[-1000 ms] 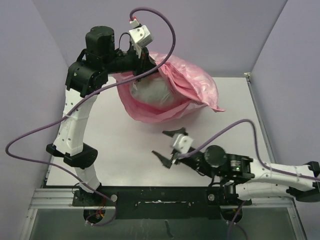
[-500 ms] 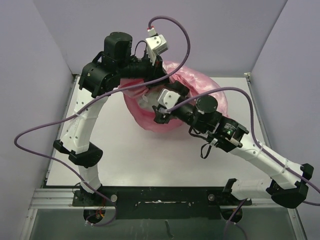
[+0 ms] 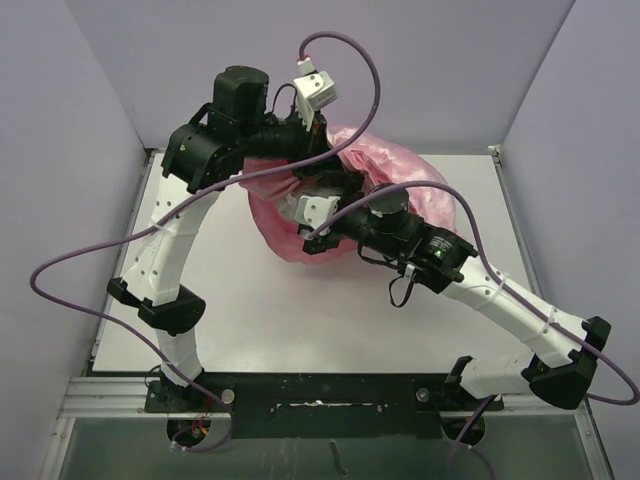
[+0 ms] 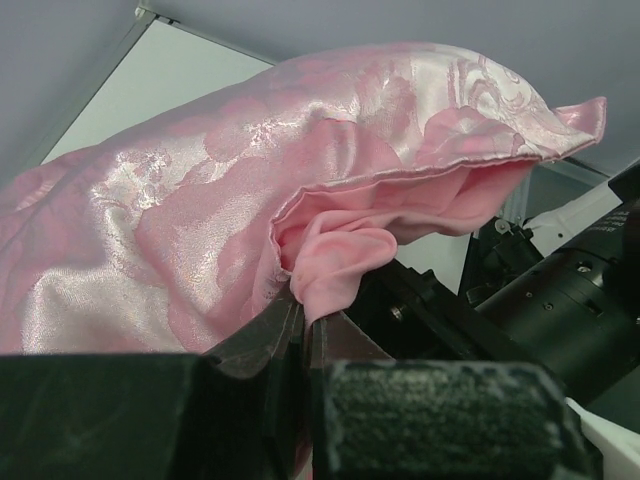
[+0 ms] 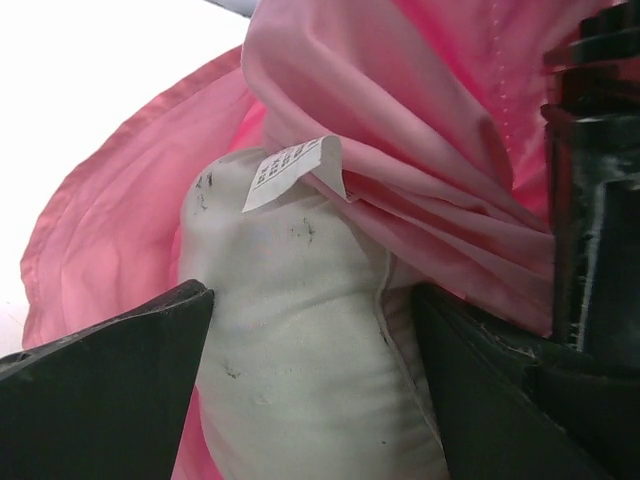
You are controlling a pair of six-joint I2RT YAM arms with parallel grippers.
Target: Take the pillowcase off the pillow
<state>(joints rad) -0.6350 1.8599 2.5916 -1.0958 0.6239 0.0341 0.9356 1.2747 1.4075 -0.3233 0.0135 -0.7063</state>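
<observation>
The pink satin pillowcase [image 3: 405, 180] hangs bunched above the far middle of the table. My left gripper [image 3: 318, 150] is shut on a fold of its pink fabric [image 4: 335, 255] at the open end, jaws [image 4: 303, 320] closed tight. My right gripper [image 3: 303, 218] reaches into the opening. In the right wrist view it [image 5: 310, 300] is open, its fingers [image 5: 120, 370] on either side of an exposed corner of the off-white pillow [image 5: 290, 390]. The pillowcase [image 5: 400, 120] is folded back around that corner. The rest of the pillow is hidden inside.
A white label [image 5: 290, 170] sticks out from the pillow's corner. The white table [image 3: 250, 310] is walled by purple panels at left, back and right. Purple cables [image 3: 90, 250] loop off both arms. The right arm's body [image 4: 570, 300] sits close beside the left gripper.
My right arm swung from the near table up to the pillowcase opening, then pushed slightly further left into it, around the pillow corner. My left gripper lowered the fabric a little rightward and keeps holding.
</observation>
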